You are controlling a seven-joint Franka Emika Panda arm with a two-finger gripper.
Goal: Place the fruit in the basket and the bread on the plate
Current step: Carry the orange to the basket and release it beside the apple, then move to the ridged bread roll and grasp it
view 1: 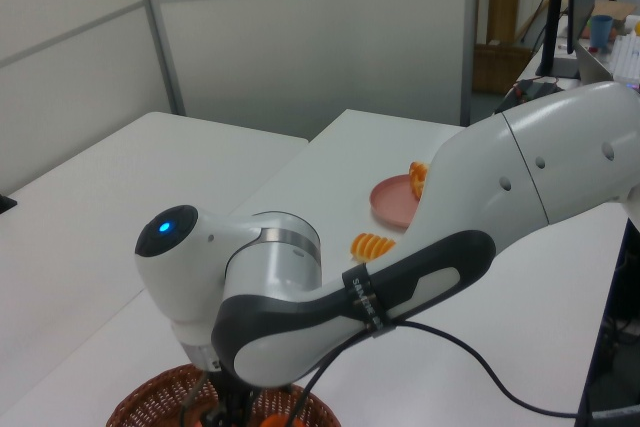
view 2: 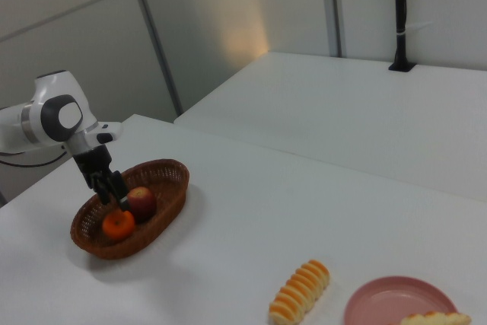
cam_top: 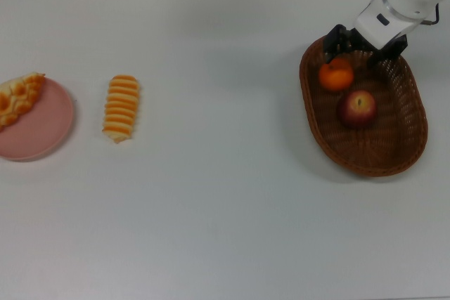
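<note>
Claw (cam_top: 364,48) spread open above the basket (cam_top: 394,152); we see the tangerine (cam_top: 336,75) lying beside the apple (cam_top: 357,108) inside.

I see the tangerine (cam_top: 336,75) and apple (cam_top: 357,108) side by side in the basket (cam_top: 365,159). Far toward the top view's left of the basket, the striped roll (cam_top: 121,107) lies beside the plate (cam_top: 39,128), which carries the braided roll (cam_top: 17,96).

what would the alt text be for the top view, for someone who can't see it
A white robot arm's gripper hovers open over a brown wicker basket holding a tangerine and a red apple. At the top view's left, a striped roll lies on the white table beside a pink plate bearing a braided roll.
</note>
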